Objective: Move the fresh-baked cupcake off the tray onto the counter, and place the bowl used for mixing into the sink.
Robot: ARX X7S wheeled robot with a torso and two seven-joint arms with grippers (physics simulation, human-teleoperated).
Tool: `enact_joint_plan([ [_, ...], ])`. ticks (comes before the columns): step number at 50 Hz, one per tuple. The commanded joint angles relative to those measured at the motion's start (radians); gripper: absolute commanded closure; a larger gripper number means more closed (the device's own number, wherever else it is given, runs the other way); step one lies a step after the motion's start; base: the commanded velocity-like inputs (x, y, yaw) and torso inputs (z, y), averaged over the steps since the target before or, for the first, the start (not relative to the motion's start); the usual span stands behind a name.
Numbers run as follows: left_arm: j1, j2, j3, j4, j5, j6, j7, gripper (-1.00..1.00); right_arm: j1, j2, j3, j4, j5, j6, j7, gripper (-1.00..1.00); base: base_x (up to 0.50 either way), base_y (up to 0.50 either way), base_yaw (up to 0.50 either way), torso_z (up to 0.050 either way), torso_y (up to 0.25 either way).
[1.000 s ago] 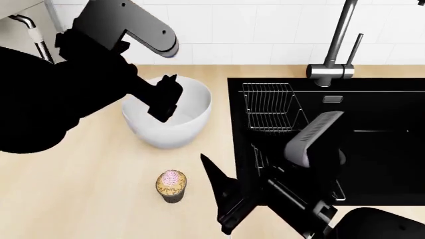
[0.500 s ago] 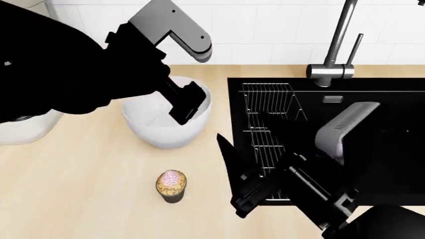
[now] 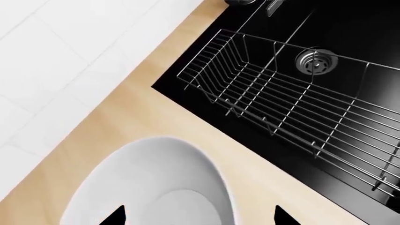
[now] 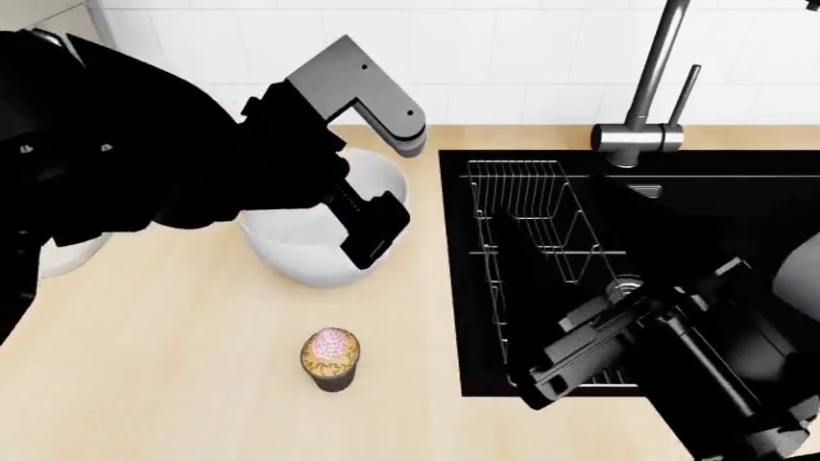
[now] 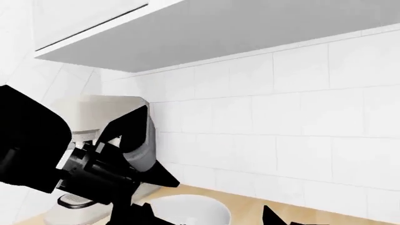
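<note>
Standing upright on the pale wood counter (image 4: 154, 375), the cupcake (image 4: 330, 358) has bare surface on every side. The white bowl (image 4: 307, 252) sits behind it, near the black sink's (image 4: 717, 211) edge, with the left gripper (image 4: 374, 229) at its rim; its fingertips (image 3: 119, 216) show spread, one over the bowl, one outside. A wire rack (image 4: 525, 216) lies in the basin below the steel tap (image 4: 651, 86). The right gripper (image 4: 544, 376) hangs over the sink, fingers apart. The left arm hides the bowl's far side.
</note>
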Motion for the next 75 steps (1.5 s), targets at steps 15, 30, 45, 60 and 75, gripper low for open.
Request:
enact_joint_plan([
  [15,0.004,0.066,0.123,-0.164,0.116,0.073,0.169,-1.0,-0.051,-0.033,0.027,-0.035,-0.044,-0.08,-0.014,-1.0,0.0,0.0,0.0,0.0,0.0],
  [30,-0.005,0.102,0.175,-0.284,0.183,0.135,0.264,-1.0,-0.017,-0.052,0.012,-0.009,-0.042,-0.071,-0.02,-1.0,0.0,0.0,0.0,0.0,0.0],
  [45,0.007,0.127,0.197,-0.342,0.211,0.172,0.299,-1.0,0.005,-0.061,-0.002,0.01,-0.042,-0.059,-0.024,-1.0,0.0,0.0,0.0,0.0,0.0],
  [60,0.014,0.14,0.212,-0.345,0.214,0.176,0.314,-1.0,0.001,-0.071,-0.013,0.021,-0.056,-0.059,-0.035,-1.0,0.0,0.0,0.0,0.0,0.0],
  [75,0.016,0.15,0.232,-0.346,0.22,0.173,0.328,-1.0,-0.006,-0.08,-0.02,0.036,-0.066,-0.064,-0.047,-1.0,0.0,0.0,0.0,0.0,0.0],
])
